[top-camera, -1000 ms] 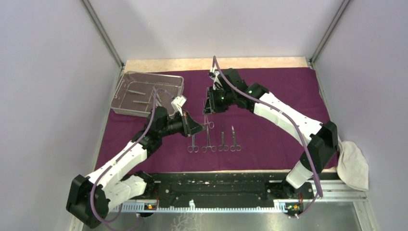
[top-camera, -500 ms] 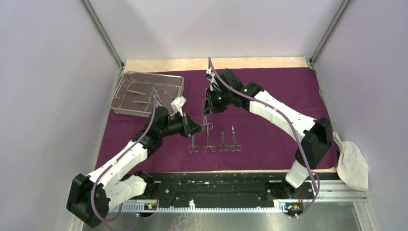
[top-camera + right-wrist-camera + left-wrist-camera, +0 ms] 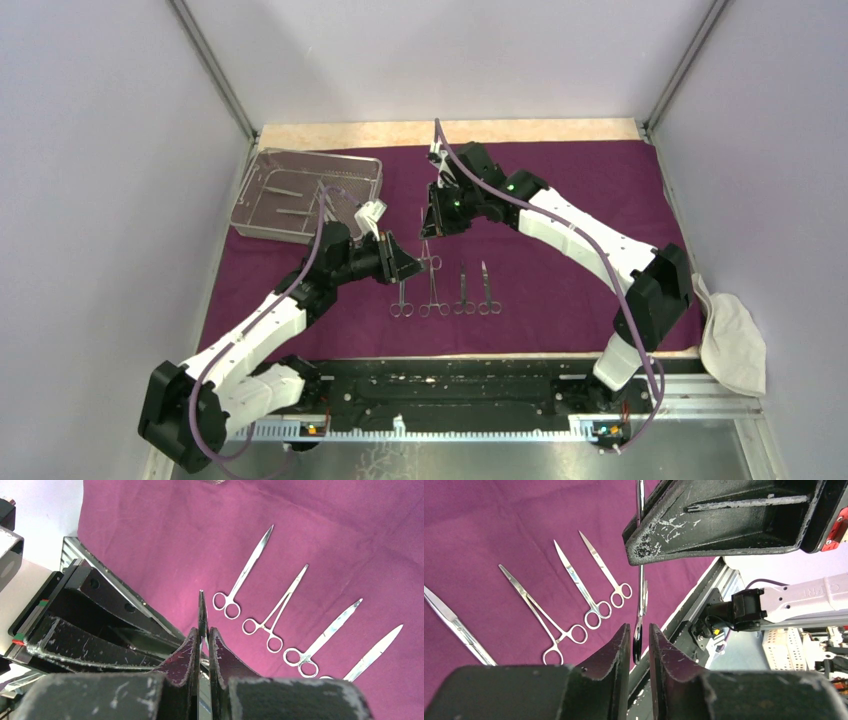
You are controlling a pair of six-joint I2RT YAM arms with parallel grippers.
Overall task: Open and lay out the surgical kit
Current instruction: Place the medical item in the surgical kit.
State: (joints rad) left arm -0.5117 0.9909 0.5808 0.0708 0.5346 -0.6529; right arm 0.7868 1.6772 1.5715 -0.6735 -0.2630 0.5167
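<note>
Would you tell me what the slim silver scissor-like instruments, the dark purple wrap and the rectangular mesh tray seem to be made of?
Slim silver scissor-like instruments: likely polished steel, given bright mirror glints. Dark purple wrap: matte cloth, showing soft creases. Rectangular mesh tray: silver wire mesh, probably steel, its fine grid visible.

"What's the right gripper (image 3: 202, 632) got?"

"A thin steel instrument (image 3: 201, 607), seen edge-on. It's pinched between the fingers and pokes up past their tips."

"And beyond it?"

"The purple cloth (image 3: 165, 535). Four pieces lie slanted on it side by side, none touching: scissors (image 3: 248, 567), a slim clamp (image 3: 295, 582), a second pair of scissors (image 3: 332, 629), and a pointed piece (image 3: 376, 650) whose handle end is hidden."
</note>
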